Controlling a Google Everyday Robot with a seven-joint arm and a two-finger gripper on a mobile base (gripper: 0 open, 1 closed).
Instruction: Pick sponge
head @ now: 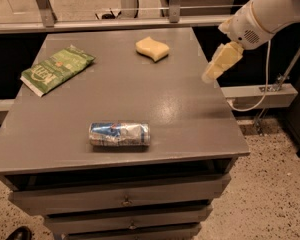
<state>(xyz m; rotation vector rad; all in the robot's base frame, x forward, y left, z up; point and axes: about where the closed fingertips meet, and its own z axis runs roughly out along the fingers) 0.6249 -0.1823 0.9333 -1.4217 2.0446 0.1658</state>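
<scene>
The sponge [152, 49] is a small pale yellow block with wavy sides, lying at the far middle of the grey table [65, 134]. My gripper [210, 75] hangs from the white arm at the upper right, over the table's right edge, to the right of the sponge and apart from it. Its cream-yellow fingers [222, 60] point down and to the left. Nothing is in the gripper.
A crushed can [119, 134] lies on its side near the table's front middle. A green snack bag [57, 69] lies at the left. Drawers sit under the tabletop. A metal rail runs behind the table, and a white ledge and cable are at the right.
</scene>
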